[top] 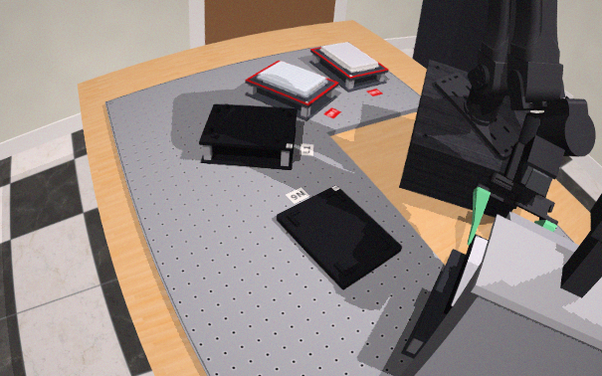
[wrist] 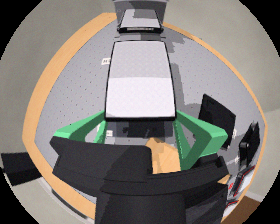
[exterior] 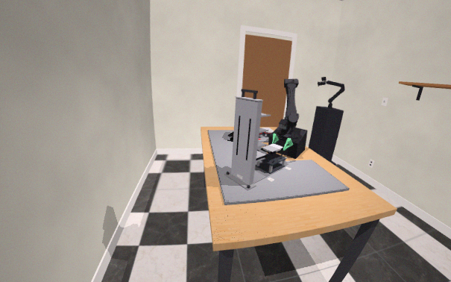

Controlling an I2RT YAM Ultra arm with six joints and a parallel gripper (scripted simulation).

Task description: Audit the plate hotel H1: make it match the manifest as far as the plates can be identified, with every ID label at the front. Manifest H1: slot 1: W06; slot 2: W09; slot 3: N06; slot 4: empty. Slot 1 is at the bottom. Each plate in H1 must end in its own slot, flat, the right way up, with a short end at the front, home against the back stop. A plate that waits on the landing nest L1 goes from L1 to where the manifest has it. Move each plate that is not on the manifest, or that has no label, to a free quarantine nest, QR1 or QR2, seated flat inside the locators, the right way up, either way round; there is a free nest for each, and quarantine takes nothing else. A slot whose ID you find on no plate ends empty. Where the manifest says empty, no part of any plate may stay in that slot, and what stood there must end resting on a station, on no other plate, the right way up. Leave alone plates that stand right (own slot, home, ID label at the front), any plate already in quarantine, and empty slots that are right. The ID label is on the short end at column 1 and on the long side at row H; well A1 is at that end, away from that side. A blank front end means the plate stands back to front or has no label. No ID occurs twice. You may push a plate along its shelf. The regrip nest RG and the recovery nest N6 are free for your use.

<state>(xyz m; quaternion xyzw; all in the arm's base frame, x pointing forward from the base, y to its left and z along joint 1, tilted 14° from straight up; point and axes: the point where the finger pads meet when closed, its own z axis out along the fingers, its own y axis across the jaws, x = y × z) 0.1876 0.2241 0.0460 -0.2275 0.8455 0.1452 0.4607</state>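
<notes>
My gripper (exterior: 279, 147) (wrist: 141, 114) is shut on a white plate (top: 470, 269) (exterior: 272, 148) (wrist: 141, 80), its fingers on the two long sides at the near end. The plate looks level, outside hotel H1 (top: 538, 323) (exterior: 245, 138) and above a black nest (exterior: 271, 163). Its near end shows dark, with no readable label. Another light plate (wrist: 140, 19) shows at the hotel in the wrist view; its slot and ID cannot be told. White plates (top: 292, 79) (top: 349, 56) sit on the two red-rimmed quarantine nests (top: 277, 94) (top: 333, 67). Landing nest L1 (top: 250, 126) and nest N6 (top: 339, 234) are empty.
The hotel's tall grey body stands close beyond the plate, with a black handle (exterior: 250, 92) on top. The black robot base (top: 444, 164) stands on the wooden table. A camera arm on a black pedestal (exterior: 326, 130) is behind.
</notes>
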